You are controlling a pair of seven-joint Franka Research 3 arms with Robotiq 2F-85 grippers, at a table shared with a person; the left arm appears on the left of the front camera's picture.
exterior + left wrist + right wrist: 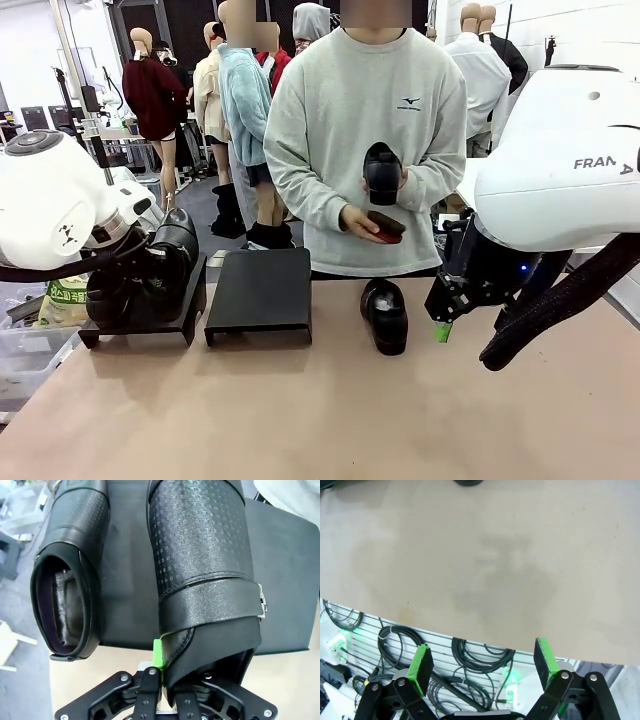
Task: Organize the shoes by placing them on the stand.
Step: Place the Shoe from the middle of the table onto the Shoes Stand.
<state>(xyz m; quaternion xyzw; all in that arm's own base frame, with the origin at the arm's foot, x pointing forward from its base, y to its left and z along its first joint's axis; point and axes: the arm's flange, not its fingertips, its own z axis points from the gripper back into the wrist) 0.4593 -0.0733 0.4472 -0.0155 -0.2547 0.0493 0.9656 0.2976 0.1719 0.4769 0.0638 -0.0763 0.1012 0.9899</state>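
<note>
My left gripper [167, 656] is shut on the heel collar of a black textured shoe [200, 555] with a strap and buckle. That shoe lies along the left black stand [285, 580]. A second black shoe [70, 580] lies beside it on the same stand, opening toward me. From the front, both shoes [165, 262] sit on that stand [140, 325] by my left gripper [150, 280]. Another black shoe [385, 315] lies on the table. The person holds a black shoe [382, 172] upright in one hand and a small reddish-brown object in the other. My right gripper [482, 660] is open and holds nothing.
A second black stand [258, 295] with nothing on it is next to the left one. My right gripper [440, 328] hangs over the table's right side, near its edge [470, 630], with coiled cables [470, 657] below. The person stands at the far side.
</note>
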